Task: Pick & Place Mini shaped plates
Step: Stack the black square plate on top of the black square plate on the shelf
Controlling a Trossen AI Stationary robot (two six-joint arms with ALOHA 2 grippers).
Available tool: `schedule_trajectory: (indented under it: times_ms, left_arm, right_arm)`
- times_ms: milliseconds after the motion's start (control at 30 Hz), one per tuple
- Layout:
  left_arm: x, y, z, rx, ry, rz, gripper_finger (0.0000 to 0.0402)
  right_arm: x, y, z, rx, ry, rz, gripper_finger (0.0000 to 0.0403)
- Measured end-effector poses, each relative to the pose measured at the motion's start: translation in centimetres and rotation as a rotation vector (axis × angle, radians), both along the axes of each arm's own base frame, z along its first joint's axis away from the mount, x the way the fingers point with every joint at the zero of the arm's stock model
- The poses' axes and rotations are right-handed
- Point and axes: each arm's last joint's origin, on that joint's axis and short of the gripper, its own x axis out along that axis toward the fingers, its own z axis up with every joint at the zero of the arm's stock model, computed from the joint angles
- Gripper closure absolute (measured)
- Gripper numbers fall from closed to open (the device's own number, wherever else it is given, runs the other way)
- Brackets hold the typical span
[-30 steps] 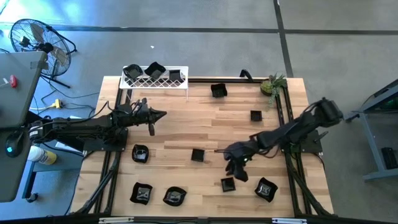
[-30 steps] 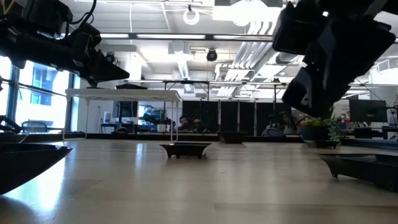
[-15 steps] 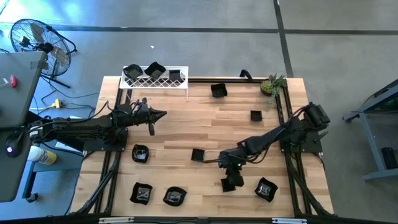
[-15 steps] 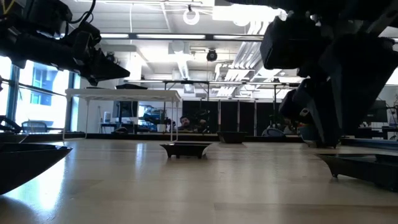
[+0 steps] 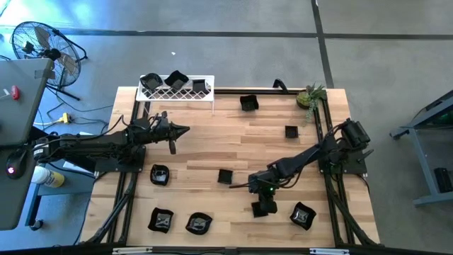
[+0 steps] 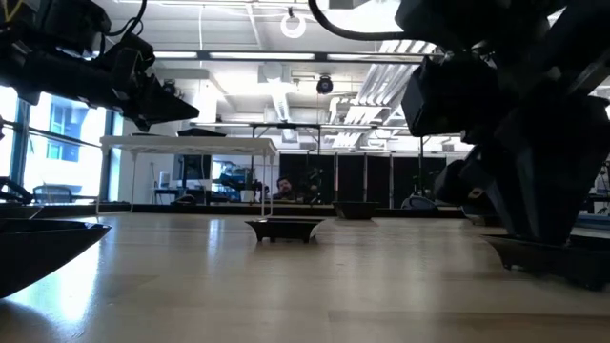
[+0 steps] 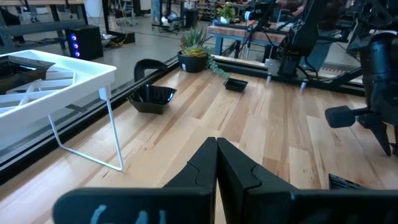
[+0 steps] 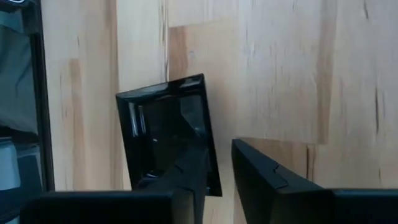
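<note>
1. My left gripper (image 5: 185,129) hangs over the counter (image 5: 212,145) just in front of the rack (image 5: 177,90), its fingers pressed together on nothing; it only waits.
2. Three plates already sit on the rack. The others lie scattered over the counter in front of it and to the right, well apart from one another.
3. My plate (image 8: 168,134) is the small square one far from the rack, at the near right of the counter, just left of a wavy plate (image 5: 303,215). It rests flat on the wood.
4. My right gripper (image 8: 219,163) is down on it, fingers part-way closed, one inside the dish and one outside, straddling one wall. I cannot tell if they have bitten yet, so I count nothing as held.
5. I judge the plate light, stiff and brittle, and its gloss slippery. A thin sloped wall between my fingers may squirt out or tip the dish.
6. Best hold, I think: mid-wall, away from the corners, fingers deep enough to reach the base, squeezed gently and lifted level.
7. If it pivots in the grip, it could drop and chip on the counter.
</note>
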Motion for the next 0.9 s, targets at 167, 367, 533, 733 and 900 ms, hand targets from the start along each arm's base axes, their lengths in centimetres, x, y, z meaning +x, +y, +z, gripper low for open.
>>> schedule_trajectory:
  times_ms: [167,367,533,733,900]
  left_arm:
    - [0.0,0.0,0.0,0.000,0.000,0.000,0.0401]
    - [0.0,0.0,0.0,0.000,0.000,0.000,0.0401]
    - [0.0,0.0,0.0,0.000,0.000,0.000,0.0401]
    - [0.0,0.0,-0.1,-0.003,0.009,0.000,0.0401]
    - [0.0,0.0,-0.1,-0.004,0.015,0.001,0.0401]
  right_arm:
    - [0.0,0.0,0.0,0.004,-0.003,0.003,0.0375]
    - [0.0,0.0,0.0,0.009,0.000,-0.003,0.0399]
    - [0.2,-0.5,0.1,0.028,0.018,-0.040,0.0390]
    - [0.5,-1.1,1.8,0.047,-0.019,-0.062,0.0387]
    - [1.6,-2.5,4.1,0.075,-0.051,-0.102,0.0396]
